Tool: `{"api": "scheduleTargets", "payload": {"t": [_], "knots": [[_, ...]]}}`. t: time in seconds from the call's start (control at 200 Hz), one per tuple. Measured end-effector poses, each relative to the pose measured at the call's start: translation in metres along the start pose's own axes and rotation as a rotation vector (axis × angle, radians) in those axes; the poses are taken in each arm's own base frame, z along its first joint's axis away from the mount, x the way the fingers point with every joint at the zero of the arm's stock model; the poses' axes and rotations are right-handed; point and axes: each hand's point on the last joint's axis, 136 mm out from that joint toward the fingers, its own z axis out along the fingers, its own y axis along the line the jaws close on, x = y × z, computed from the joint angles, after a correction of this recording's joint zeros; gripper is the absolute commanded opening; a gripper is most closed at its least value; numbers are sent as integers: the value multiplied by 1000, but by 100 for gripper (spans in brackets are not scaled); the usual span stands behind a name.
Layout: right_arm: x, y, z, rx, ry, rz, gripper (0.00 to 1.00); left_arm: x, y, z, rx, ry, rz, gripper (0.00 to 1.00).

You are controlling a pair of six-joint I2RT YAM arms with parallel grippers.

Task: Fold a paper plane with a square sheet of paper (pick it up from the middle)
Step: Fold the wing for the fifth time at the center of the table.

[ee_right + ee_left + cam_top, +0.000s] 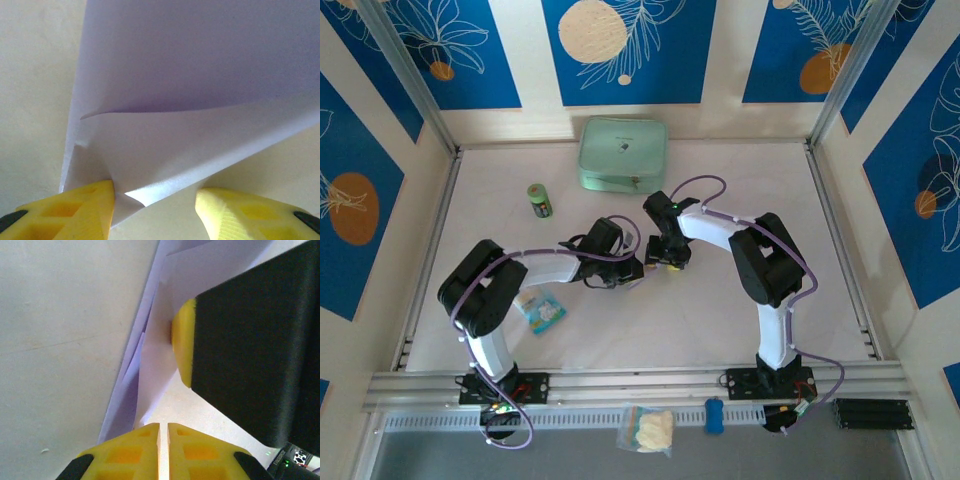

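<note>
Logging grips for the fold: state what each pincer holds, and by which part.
Left pincer is closed beside a corner of the paper; a pinch cannot be confirmed. Right pincer straddles a folded edge, jaws open, holding nothing.

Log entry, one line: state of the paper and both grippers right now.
paper sheet: partly folded, layers overlapping | left gripper: shut at sheet edge, grip unclear | right gripper: open around folded corner

Free tabletop (760, 180) back right; mint-green pouch (623, 153), green can (540, 200) behind; snack packet (541, 309) left.
</note>
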Motion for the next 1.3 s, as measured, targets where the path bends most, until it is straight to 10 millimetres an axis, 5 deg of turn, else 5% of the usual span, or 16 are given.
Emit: {"api": "scheduleTargets", "payload": {"t": [1.301], "knots": [[2,-2,3,17,20,-6,51,5,18,9,-55,21,-30,8]]}}
